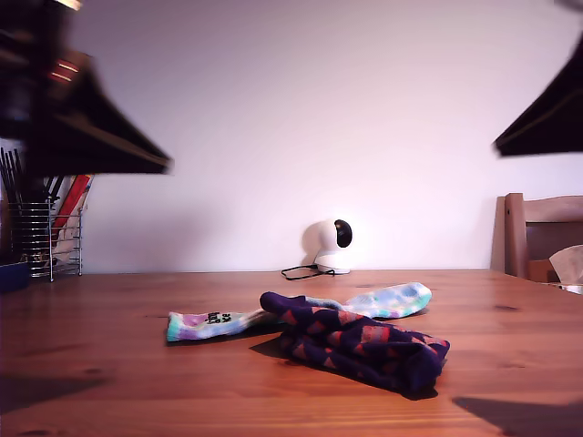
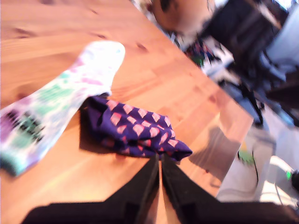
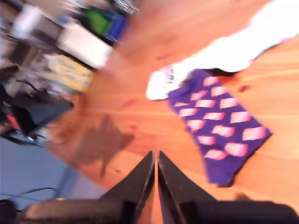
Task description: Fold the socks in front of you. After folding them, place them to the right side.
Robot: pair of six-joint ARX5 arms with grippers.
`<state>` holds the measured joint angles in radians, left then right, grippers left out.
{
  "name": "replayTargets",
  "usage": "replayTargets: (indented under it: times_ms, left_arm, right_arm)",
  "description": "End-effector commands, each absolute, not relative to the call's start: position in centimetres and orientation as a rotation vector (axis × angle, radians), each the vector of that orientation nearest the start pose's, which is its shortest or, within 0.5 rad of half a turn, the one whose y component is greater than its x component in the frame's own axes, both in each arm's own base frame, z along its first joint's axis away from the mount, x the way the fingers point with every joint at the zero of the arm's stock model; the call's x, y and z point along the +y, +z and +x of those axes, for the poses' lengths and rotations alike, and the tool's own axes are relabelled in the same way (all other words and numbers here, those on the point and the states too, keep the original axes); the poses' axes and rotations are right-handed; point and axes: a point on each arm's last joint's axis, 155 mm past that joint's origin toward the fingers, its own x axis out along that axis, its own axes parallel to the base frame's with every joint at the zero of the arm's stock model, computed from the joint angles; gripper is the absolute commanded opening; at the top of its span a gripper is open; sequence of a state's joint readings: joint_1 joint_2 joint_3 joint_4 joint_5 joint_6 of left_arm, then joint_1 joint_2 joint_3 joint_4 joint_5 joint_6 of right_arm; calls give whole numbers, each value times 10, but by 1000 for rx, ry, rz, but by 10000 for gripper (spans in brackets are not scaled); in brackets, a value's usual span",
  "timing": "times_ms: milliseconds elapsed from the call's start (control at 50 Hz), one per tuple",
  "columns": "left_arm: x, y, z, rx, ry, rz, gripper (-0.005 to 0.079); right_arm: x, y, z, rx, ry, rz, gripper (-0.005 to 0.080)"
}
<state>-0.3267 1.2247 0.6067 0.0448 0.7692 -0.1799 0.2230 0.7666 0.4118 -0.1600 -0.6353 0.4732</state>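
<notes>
Two socks lie mid-table. The navy sock [image 1: 364, 344] with red-orange diamonds is bunched and rests across the pastel tie-dye sock [image 1: 387, 299], which stretches flat behind it. My first gripper [image 2: 159, 161] hovers above the table, shut and holding nothing, just short of the navy sock [image 2: 135, 129]; the tie-dye sock [image 2: 60, 98] lies beyond. My second gripper [image 3: 155, 158] is also shut and empty, raised beside the navy sock [image 3: 219, 122] and tie-dye sock [image 3: 233, 51]. In the exterior view a blurred dark arm [image 1: 86, 118] hangs high at the left and another arm [image 1: 547, 114] at the right.
A small white camera [image 1: 332, 244] with a cable stands at the table's back edge. A wire basket of pens [image 1: 46, 232] sits at the exterior view's far left. A wooden chair [image 1: 542, 232] and a tissue box [image 1: 569, 266] show at its right.
</notes>
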Motion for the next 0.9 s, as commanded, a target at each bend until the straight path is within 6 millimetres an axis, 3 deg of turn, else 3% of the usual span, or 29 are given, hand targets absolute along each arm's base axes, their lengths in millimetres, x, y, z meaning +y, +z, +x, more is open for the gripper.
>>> replayTargets:
  times_ms: [0,460,660,880]
  left_arm:
    - [-235,143,280,700,-1031,-268,-20]
    - [-273,103,329,858,-1071,-225,-13]
    - [-292,94,338,882,-1107,-190,-12]
    - [-300,82,353,896,-1084,-153,-12]
  right_arm:
    - [171,143,242,746,704,515,-11]
    - [227,84,270,910,766,375,-11]
    - [234,60,290,926,751,341,-11]
    - [241,34,303,969,752,295,-11]
